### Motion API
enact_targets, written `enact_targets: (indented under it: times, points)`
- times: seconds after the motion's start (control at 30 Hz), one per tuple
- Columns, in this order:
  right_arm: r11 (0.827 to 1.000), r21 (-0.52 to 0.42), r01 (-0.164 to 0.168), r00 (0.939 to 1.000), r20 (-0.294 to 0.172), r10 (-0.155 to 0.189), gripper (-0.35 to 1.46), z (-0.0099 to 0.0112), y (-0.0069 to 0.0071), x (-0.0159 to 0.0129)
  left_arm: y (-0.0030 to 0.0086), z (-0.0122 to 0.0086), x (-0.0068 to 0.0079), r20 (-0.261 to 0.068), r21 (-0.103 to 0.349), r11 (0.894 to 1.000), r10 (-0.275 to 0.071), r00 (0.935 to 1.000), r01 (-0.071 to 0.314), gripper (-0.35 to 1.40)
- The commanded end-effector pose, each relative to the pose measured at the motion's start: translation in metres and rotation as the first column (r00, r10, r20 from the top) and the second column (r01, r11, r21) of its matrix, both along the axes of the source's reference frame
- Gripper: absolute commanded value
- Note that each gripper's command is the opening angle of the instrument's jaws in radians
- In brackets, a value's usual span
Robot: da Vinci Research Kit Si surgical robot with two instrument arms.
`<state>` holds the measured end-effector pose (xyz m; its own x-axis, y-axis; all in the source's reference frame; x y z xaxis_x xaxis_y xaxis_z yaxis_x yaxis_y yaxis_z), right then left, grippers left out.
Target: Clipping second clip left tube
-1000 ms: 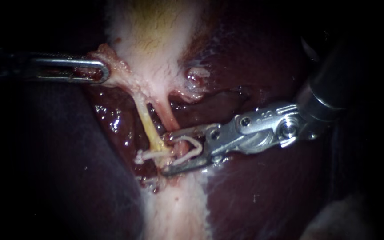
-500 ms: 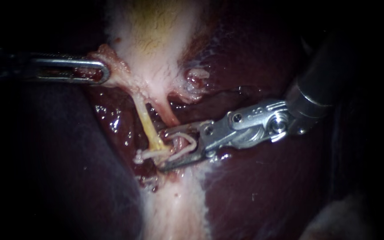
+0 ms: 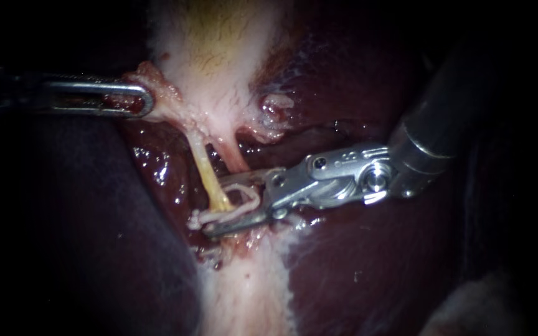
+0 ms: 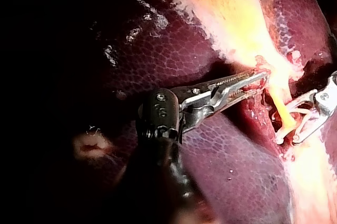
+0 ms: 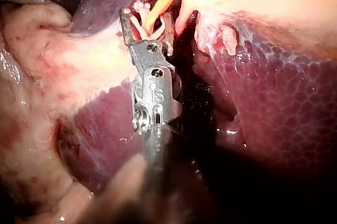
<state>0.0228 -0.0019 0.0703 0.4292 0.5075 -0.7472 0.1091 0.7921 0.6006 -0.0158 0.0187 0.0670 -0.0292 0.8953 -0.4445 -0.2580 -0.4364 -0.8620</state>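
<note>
The pale yellow left tube [image 3: 204, 169] runs down from the white gallbladder neck [image 3: 210, 93], with the pinker right tube [image 3: 235, 158] beside it. A white clip [image 3: 195, 218] sits across the left tube's lower end. My right instrument [image 3: 214, 206] comes in from the upper right. Its jaws hold a second white clip [image 3: 250, 198] that straddles the left tube just above the first clip. In the right wrist view that tube [image 5: 158, 4] lies between the jaws [image 5: 147, 16]. My left instrument [image 3: 144, 99] is shut on a flap of tissue [image 4: 263, 72] at the neck's edge, holding it leftward.
Dark red liver [image 3: 368, 267] surrounds the tubes on both sides, with wet raw tissue [image 3: 157, 168] left of the left tube. A pale band of tissue [image 3: 244, 292] runs down below the clips. A ragged whitish tag [image 3: 275, 106] sits right of the neck.
My right instrument has slid leftward, carrying its clip further over the left tube, and its jaws stand about as far apart as before. The left instrument has held still.
</note>
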Motion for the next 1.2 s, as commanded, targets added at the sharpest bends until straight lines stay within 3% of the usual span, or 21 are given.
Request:
enact_targets:
  times: [0.03, 0.4, 0.53, 0.73, 0.83, 0.97, 1.07, 1.2]
  points:
    - [1.0, 0.001, 0.001, 1.0, 0.002, -0.001, 0.49, 0.0, 0.0, 0.0002, 0.0, 0.0, 0.0, 0.0, 0.0, 1.0, 0.0, 1.0, 0.0, -0.35]
    - [1.0, 0.017, -0.013, 0.9999, 0.005, 0.013, 0.5, 0.0004, -0.001, 0.0023, 0.0, 0.0, -0.0001, 0.0, 0.0, 1.0, 0.0, 1.0, 0.0, -0.35]
    - [0.999, 0.039, -0.032, 0.9993, -0.017, 0.033, 0.5, 0.0002, -0.0012, 0.0024, 0.0, 0.0, -0.0001, 0.0, 0.0, 1.0, 0.0, 1.0, 0.0, -0.35]
    - [0.996, 0.083, -0.021, 0.997, -0.072, 0.027, 0.5, -0.0014, -0.0014, 0.0022, 0.0, 0.0, 0.0, 0.0, 0.0, 1.0, 0.0, 1.0, 0.0, -0.35]
    - [0.995, 0.1, -0.006, 0.9933, -0.114, 0.018, 0.5, -0.0026, -0.0018, 0.0024, -0.0001, 0.0, 0.0, 0.0, 0.0, 1.0, 0.0, 1.0, 0.0, -0.35]
    - [0.991, 0.124, 0.043, 0.9851, -0.171, -0.021, 0.49, -0.0043, -0.0027, 0.0028, -0.0001, 0.0, 0.0, 0.0, 0.0, 1.0, 0.0, 1.0, 0.0, -0.35]
    - [0.988, 0.135, 0.081, 0.9797, -0.193, -0.054, 0.49, -0.0052, -0.0034, 0.0032, 0.0, 0.0, 0.0, 0.0, 0.0, 1.0, 0.0, 1.0, 0.0, -0.35]
    - [0.986, 0.141, 0.094, 0.975, -0.213, -0.062, 0.48, -0.006, -0.004, 0.0035, 0.0, 0.0, 0.0, 0.0, 0.0, 1.0, 0.0, 1.0, 0.0, -0.35]
